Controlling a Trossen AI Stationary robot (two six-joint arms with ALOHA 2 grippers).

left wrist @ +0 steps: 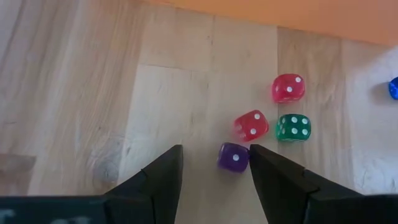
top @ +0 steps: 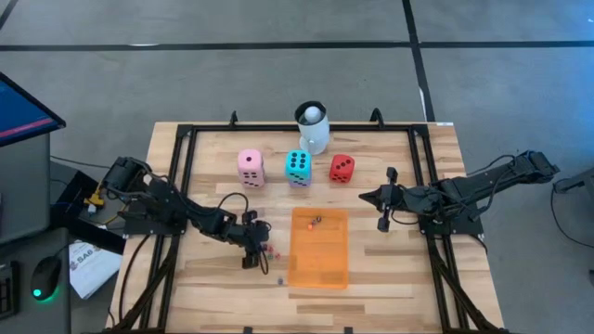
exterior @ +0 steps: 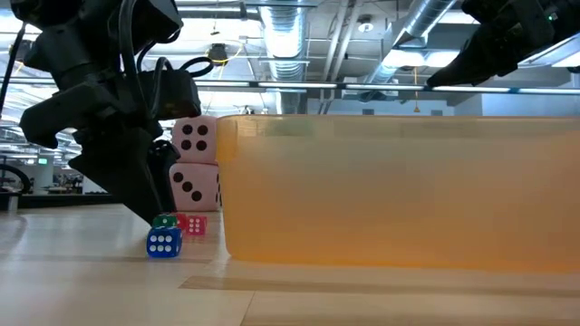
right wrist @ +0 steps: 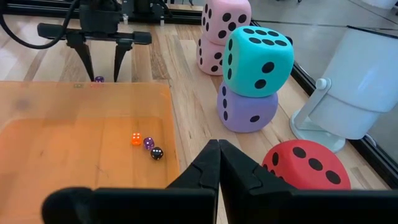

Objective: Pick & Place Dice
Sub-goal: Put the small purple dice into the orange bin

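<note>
My left gripper [left wrist: 216,149] stands open, low over the table and left of the orange tray [top: 318,269]. A tiny purple die [left wrist: 233,157] lies on the wood between its fingers, close to one of them. Two tiny red dice [left wrist: 252,125] [left wrist: 288,88] and a green one [left wrist: 293,127] lie just beyond; a blue one [exterior: 164,242] lies nearer the front. Three tiny dice [right wrist: 148,144] lie in the tray. My right gripper [right wrist: 219,149] hangs shut above the table's right side, touching nothing. My left gripper points steeply down with a finger on either side of the tiny purple die, which rests on the table. The die lies right against one finger [left wrist: 264,163]; I cannot tell whether they touch.
At the back stand two stacked pink soft dice [top: 250,168], a teal one on a purple one [right wrist: 258,59], a red one [top: 342,168] and a white mug [top: 313,134] with a ball. A black frame [top: 181,186] borders the table. Bare wood lies left of the tray.
</note>
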